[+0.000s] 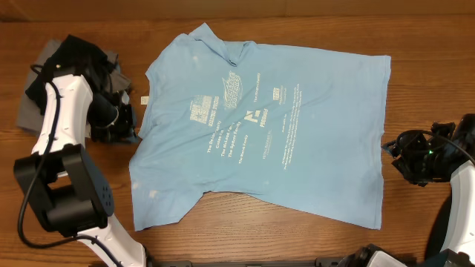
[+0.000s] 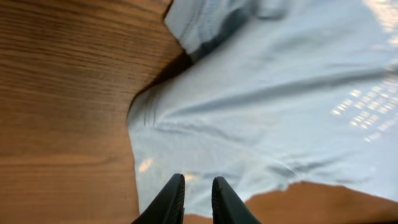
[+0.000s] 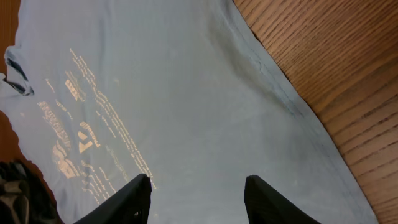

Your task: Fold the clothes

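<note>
Your left gripper (image 2: 198,182) is barely apart and your right gripper (image 3: 198,180) about half open, both empty. The T-shirt (image 1: 260,126) lies flat beneath and ahead of both. You should probably drop onto the nearest edges and pinch evenly.

**Tabletop** (image 1: 423,44): warm mid-brown wood with finer, darker grain lines running across the frame.

**T-shirt** (image 1: 326,148): light blue throughout. Its seams and folds read as a slightly deeper, greyer blue in the wrist views.

**Lettering** (image 1: 245,119): white print in small blocks and rows at the centre of the shirt.

**Tag** (image 1: 144,99): white, at the shirt's left edge in the overhead frame.

**Black garment** (image 1: 78,48) and **grey garment** (image 1: 24,111): both plain and unpatterned, at the upper left of the overhead frame.

**Left arm** (image 1: 58,119) and **right arm** (image 1: 456,200): white links with black joints.

**Left gripper** (image 2: 198,200) and **right gripper** (image 3: 197,199): black jaws with a faint sheen.
</note>
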You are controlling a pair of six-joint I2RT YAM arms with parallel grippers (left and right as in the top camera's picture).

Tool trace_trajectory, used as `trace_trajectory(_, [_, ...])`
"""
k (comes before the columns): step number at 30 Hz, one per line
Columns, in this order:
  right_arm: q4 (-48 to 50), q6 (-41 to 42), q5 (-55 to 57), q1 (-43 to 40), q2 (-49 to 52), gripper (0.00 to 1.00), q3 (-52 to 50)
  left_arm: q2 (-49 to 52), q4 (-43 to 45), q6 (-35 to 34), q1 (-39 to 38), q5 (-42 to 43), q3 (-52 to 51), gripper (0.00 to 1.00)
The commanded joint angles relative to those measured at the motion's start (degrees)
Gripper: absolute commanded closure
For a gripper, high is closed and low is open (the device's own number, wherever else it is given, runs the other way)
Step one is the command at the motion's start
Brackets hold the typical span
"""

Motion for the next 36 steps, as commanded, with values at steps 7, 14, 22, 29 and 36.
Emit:
trace_trajectory(7, [-1.1,-0.3,-4.7,0.2,-5.8,0.46,0.9,-22.8,-5.4,0.5,-0.3,0.2,3.1,0.75])
trace_trajectory(14, [-2.2,0.1,-4.6,0.2,-10.4,0.39,0.9,-34.0,-4.3,-5.3,-0.4,0.5,-13.0,0.63])
trace_trajectory(22, [-3.5,2.7,-4.6,0.2,-10.2,0.38,0.9,-36.0,9.5,-14.0,-0.4,6.9,-40.3,0.62])
trace_trajectory(29, [-3.6,3.1,-4.6,0.2,-10.2,0.37,0.9,-35.7,21.4,-22.8,-0.1,2.1,-49.5,0.38])
trace_trajectory(36, [-3.6,3.0,-4.6,0.2,-10.2,0.37,0.9,-34.7,26.6,-27.2,0.0,3.8,-56.7,0.39])
